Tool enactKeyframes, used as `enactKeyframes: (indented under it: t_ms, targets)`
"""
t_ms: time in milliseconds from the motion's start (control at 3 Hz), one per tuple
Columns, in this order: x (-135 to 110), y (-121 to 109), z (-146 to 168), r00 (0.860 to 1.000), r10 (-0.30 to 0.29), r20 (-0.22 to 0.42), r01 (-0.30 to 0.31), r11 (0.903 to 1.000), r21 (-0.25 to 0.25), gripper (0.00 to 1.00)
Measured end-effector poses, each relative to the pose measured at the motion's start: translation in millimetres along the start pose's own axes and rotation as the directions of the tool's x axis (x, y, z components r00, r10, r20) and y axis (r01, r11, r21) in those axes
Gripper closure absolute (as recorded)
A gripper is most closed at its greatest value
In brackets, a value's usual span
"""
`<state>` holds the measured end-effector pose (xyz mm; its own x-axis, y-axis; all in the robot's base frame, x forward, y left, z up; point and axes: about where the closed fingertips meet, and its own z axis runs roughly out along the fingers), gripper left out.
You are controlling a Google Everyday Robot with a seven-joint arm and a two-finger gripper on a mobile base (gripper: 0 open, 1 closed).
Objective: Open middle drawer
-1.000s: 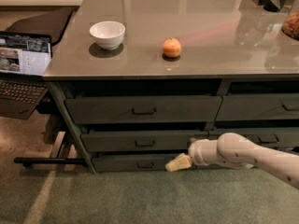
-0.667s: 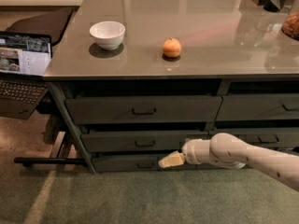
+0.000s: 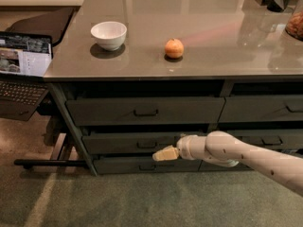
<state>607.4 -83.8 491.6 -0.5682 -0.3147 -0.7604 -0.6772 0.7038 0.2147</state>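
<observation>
The middle drawer (image 3: pixel 118 144) is the mid-height dark grey-green front in the left column under the counter. Its small dark pull (image 3: pixel 147 144) sits at its centre. The drawer looks shut, and its inside is hidden. My gripper (image 3: pixel 164 153), tan at the tip of the white arm (image 3: pixel 236 156), reaches in from the right. It hovers just below and to the right of the pull, in front of the seam between the middle and bottom fronts. It holds nothing that I can see.
The taller top drawer (image 3: pixel 144 110) is above and the slim bottom drawer (image 3: pixel 142 165) below. More drawers (image 3: pixel 265 109) stand to the right. On the counter are a white bowl (image 3: pixel 109 34) and an orange fruit (image 3: pixel 174 48). An open laptop (image 3: pixel 23 63) is at the left.
My gripper has moved left, from the bottom drawer front toward the middle drawer's pull. The drawers have not moved.
</observation>
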Motion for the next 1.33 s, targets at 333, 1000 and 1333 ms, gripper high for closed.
enactKeyframes:
  t_ms: [333,1000,1333]
  targets:
    - [-21.0,-2.5,5.8,0.998,-0.033,0.055,0.034,0.9994,-0.009,0.00]
    - [-43.9,-15.7,28.5,0.995,-0.056,0.086,0.058,0.9981,-0.021,0.00]
    - [-33.3,-27.9,47.3,0.998,-0.026,0.063,0.028,0.9993,-0.026,0.00]
